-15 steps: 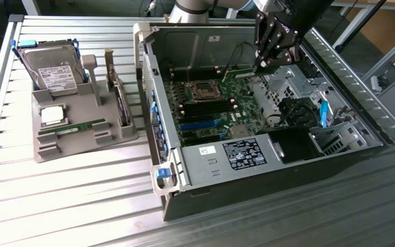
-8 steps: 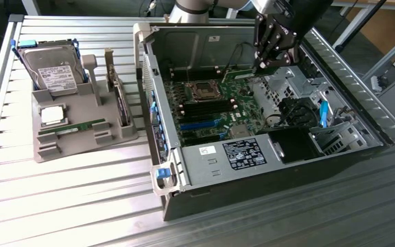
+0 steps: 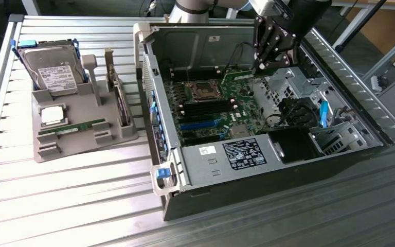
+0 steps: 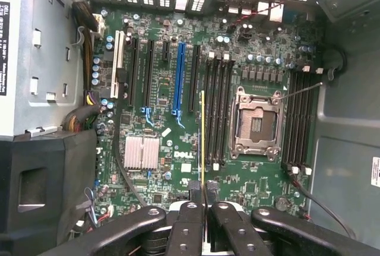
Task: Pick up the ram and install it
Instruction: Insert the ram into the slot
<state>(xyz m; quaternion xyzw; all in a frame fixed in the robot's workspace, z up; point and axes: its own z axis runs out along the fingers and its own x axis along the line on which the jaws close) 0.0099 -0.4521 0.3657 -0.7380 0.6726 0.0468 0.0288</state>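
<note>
My gripper (image 3: pixel 263 67) hangs inside the open computer case (image 3: pixel 158 98), above the far part of the motherboard (image 3: pixel 233 116). It is shut on the ram (image 3: pixel 237 76), a thin green stick held on edge. From the wrist, the ram (image 4: pixel 202 137) appears as a narrow yellow-green line running out from between the black fingers (image 4: pixel 191 208). It hovers over the board beside the black memory slots (image 4: pixel 217 107), next to the empty CPU socket (image 4: pixel 256 122). Whether the stick touches the board I cannot tell.
To the exterior view's left of the case, a grey holder (image 3: pixel 81 141) carries a hard drive (image 3: pixel 57 69), a square silver chip (image 3: pixel 52 114) and another green stick (image 3: pixel 70 128). A labelled power supply (image 3: pixel 242 154) and blue-tabbed drive bays (image 3: pixel 324 116) fill the case's near end.
</note>
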